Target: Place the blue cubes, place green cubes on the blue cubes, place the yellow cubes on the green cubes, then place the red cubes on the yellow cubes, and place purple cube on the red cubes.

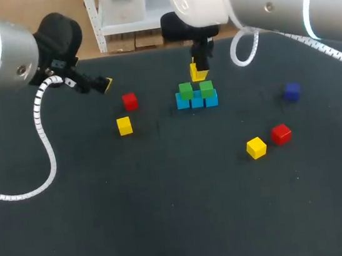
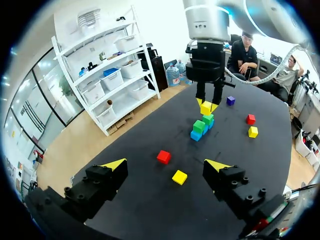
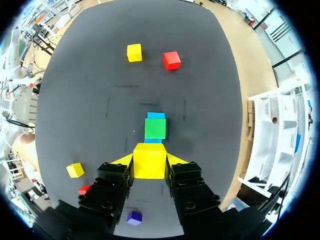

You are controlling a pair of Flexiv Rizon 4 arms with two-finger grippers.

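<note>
Three blue cubes (image 1: 196, 101) lie in a row at mid-table, with two green cubes (image 1: 185, 90) on top of them. Just above the right green cube (image 1: 207, 88) my right gripper (image 1: 199, 67) is shut on a yellow cube (image 1: 198, 73). From the right wrist, this yellow cube (image 3: 149, 160) sits between the fingers, over the green cube (image 3: 155, 128). My left gripper (image 1: 105, 84) hangs open and empty at the back left. Seen from the left wrist, the stack (image 2: 201, 127) is well ahead.
To the left of the stack lie a loose red cube (image 1: 129, 101) and a yellow cube (image 1: 125, 126). At the front right are another yellow cube (image 1: 256, 147) and a red cube (image 1: 281, 133). The purple cube (image 1: 292, 91) lies far right.
</note>
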